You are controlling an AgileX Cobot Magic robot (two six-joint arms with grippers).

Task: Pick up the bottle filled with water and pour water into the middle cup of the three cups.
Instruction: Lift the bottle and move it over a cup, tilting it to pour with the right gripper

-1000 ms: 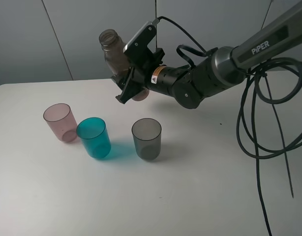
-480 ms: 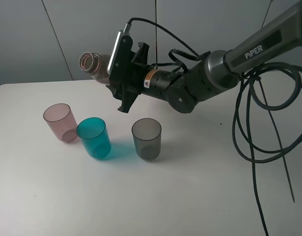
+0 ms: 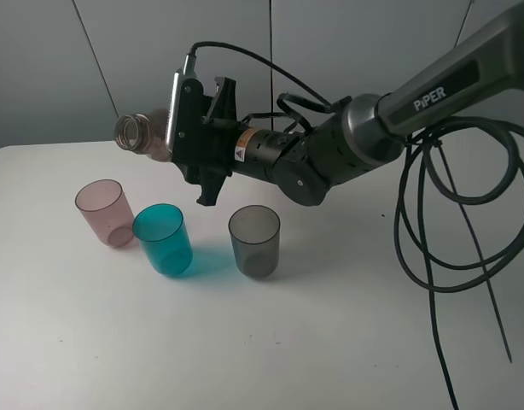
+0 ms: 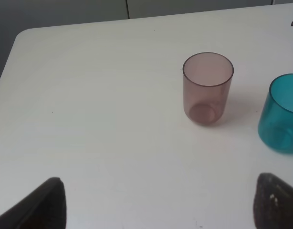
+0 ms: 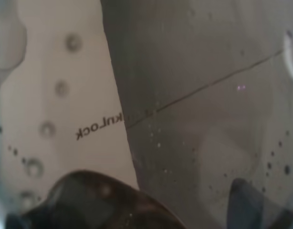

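the right end effector (image 3: 187, 141) was clamped shut around the body of the bottle (image 3: 147, 137), holding it in the air, tipped almost level with its open, capless neck pointing out past the fingers and away from the arm. in the right wrist view the smoky wall of the bottle (image 5: 194, 95) filled nearly the whole picture, speckled with droplets and bubbles, so the fingers themselves could hardly be made out there

the middle cup (image 3: 163, 238), teal-blue, stood upright on the tabletop (image 3: 330, 325) below this end effector, just to the side of the bottle's mouth rather than straight under it. the pink cup (image 3: 104, 212) stood near it, roughly below the mouth and further out from the end effector. the grey cup (image 3: 254, 240) stood apart from the teal one, below the wrist end of the arm. none of the cups touched

the left end effector (image 4: 161, 207) was spread wide with nothing between its dark fingertips (image 4: 46, 205). ahead of it stood the pink cup (image 4: 207, 88), with the middle cup (image 4: 282, 114) just beside that, cut by the picture's edge
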